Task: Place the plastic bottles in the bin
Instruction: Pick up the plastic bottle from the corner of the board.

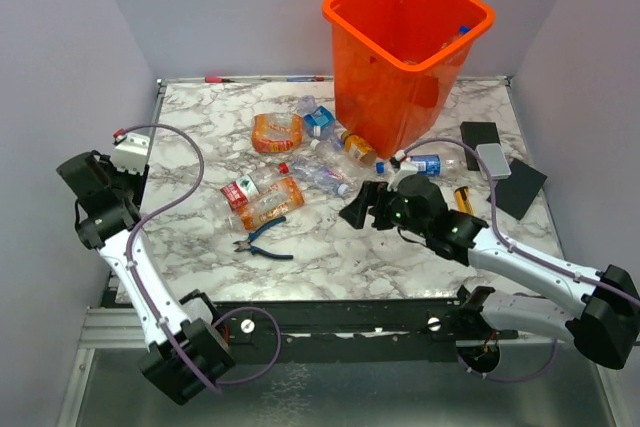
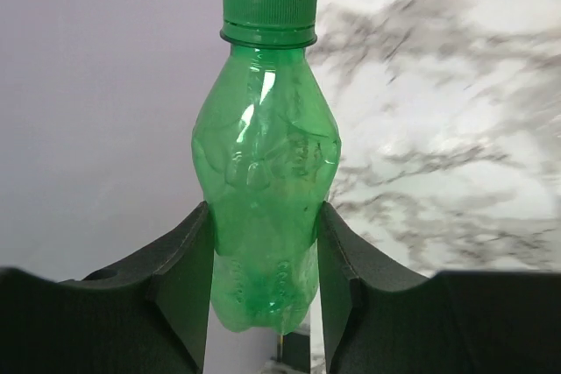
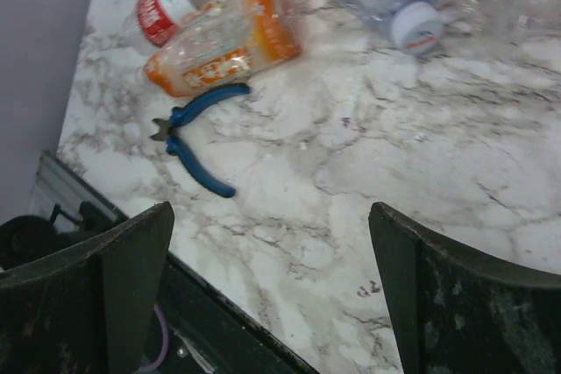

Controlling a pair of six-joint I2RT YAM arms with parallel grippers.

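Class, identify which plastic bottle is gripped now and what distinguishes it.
The green bottle, clamped between the jaws of the left gripper: wholly green, cap included, unlike the clear labelled bottles on the table.

The top camera looks down from behind on the whole table [image 1: 330,247], the right wrist sits close over its pliers [image 3: 197,133], and the left wrist faces table and wall [image 2: 88,85].

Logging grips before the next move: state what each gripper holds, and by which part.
Left gripper holds the green bottle by its lower body, one finger on each side. Right gripper is open and holds nothing.
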